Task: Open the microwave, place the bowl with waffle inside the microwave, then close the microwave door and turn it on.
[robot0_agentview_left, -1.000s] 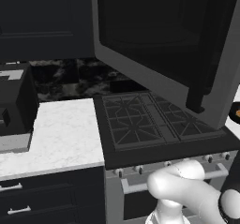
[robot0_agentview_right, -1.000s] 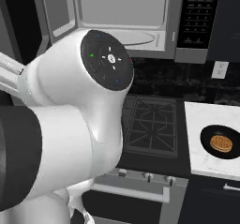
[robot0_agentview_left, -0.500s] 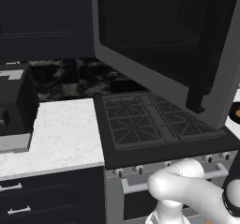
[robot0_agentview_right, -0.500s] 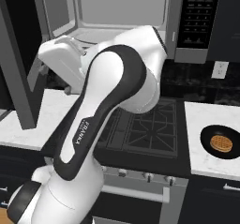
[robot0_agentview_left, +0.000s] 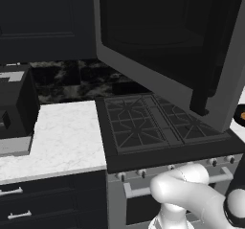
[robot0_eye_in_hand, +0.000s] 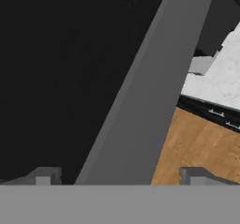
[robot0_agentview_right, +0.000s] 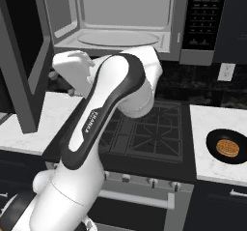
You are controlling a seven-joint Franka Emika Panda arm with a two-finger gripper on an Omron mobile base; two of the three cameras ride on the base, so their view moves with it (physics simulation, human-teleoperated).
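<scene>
Currently microwave door (robot0_agentview_right: 21,56) only partly open, cavity showing turntable; jaws spread fully, gripping nothing. Bowl (robot0_agentview_right: 227,148) with waffle on bench at 3 o'clock.

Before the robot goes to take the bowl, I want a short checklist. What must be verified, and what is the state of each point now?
1. The microwave door is swung wide open: not ok; it is only partly open.
2. The microwave cavity holds nothing but its turntable: ok.
3. The pincer is open and carries nothing: ok.
4. The bowl sits upright on the counter right of the stove, waffle inside: ok.
5. The pincer is near the bowl: not ok; it faces the door's grey edge.
6. Free path from door to bowl: cannot tell.
</scene>
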